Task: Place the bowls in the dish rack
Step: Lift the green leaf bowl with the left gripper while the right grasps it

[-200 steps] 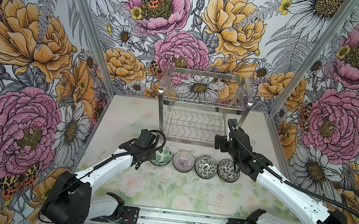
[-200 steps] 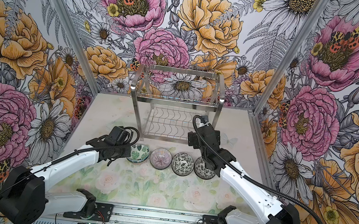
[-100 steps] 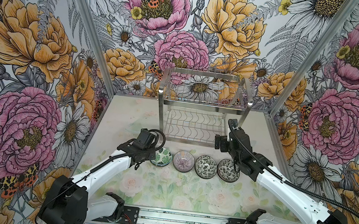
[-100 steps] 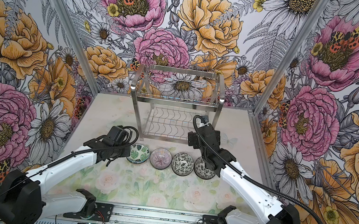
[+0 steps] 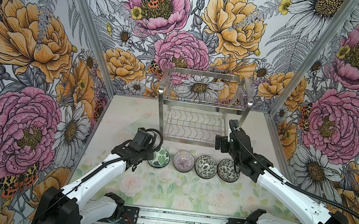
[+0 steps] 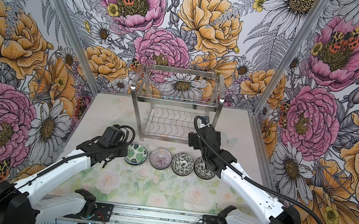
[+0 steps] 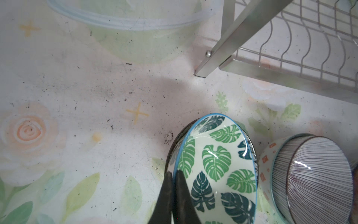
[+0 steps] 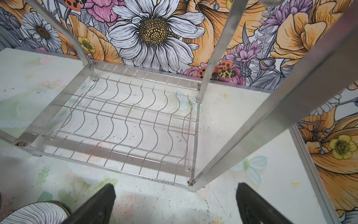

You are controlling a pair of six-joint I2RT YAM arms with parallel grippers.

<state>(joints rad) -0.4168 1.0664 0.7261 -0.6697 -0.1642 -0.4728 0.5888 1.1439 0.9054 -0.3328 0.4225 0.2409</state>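
Table (image 5: 127,115): spread across the lower middle of both top views. Everything is laid out on it, within reach of both arms.

Dish rack (image 5: 200,102): stood at the centre back, against the far wall. No bowl is seen on either tier. The wavy wires of the lower shelf, spread across the middle of the right wrist view (image 8: 271,108), are judged to be meant for holding bowls on edge.

Right gripper (image 8: 176,187): held with its jaws wide apart and nothing between them. It is pointed at the lower shelf, probably parked ready.

Left gripper (image 7: 173,175): clamped on the near rim of the green-leaf bowl, with one finger inside the wall and one outside. A thin rim is judged the only purchase for narrow fingers.

Green-leaf bowl (image 5: 159,159): being lifted, tilted, off another bowl at the left end of a row just in front of the rack. It appears at lower right in the left wrist view (image 7: 217,166).

Striped bowl (image 5: 183,161): placed second in the row and seemingly nested in an orange-squared bowl (image 7: 266,164).

Black-and-white leaf bowl (image 5: 206,167): placed third and left untouched.

Black-and-white floral bowl (image 5: 227,169): placed at the right end, partly covered by the right arm.
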